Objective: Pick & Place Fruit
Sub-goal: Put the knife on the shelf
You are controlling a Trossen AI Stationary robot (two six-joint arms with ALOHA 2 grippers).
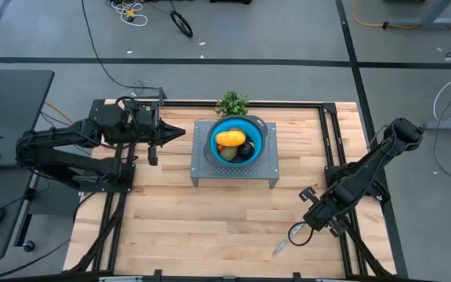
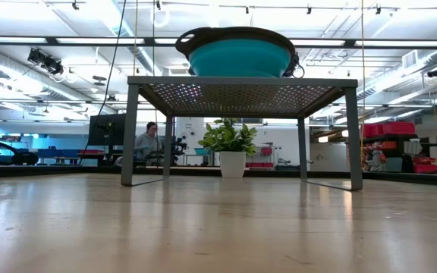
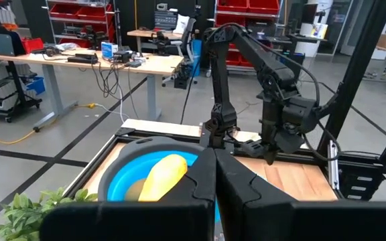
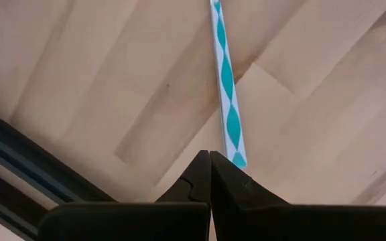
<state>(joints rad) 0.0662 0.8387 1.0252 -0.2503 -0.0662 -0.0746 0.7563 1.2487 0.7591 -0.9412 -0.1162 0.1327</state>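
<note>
**Fruit gathered in the bowl, both pincers closed**

Nearest the right wrist camera are the right gripper's (image 4: 210, 155) two dark fingers, pressed tip to tip with no gap and nothing between them. Just past those tips lies the knife (image 4: 225, 80), its white and teal patterned handle flat on the wooden table (image 1: 210, 227); the tips hover above the handle's near end, not touching it. From above, this gripper (image 1: 313, 215) hangs low over the table's near right corner, well clear of the fruit.

The left gripper (image 1: 180, 134) is likewise shut and empty, its fingers pointing toward the blue bowl (image 1: 219, 129) just ahead of them. The bowl stands on a perforated metal stand (image 1: 202, 166), probably to lift it as a drop target. In it rest the yellow-orange oblong fruit (image 1: 229, 139) and darker pieces (image 1: 246, 150). A green plant sprig (image 1: 232, 103) sits just beyond the bowl.

No fruit shows loose on the table, so the placing appears finished.
</note>
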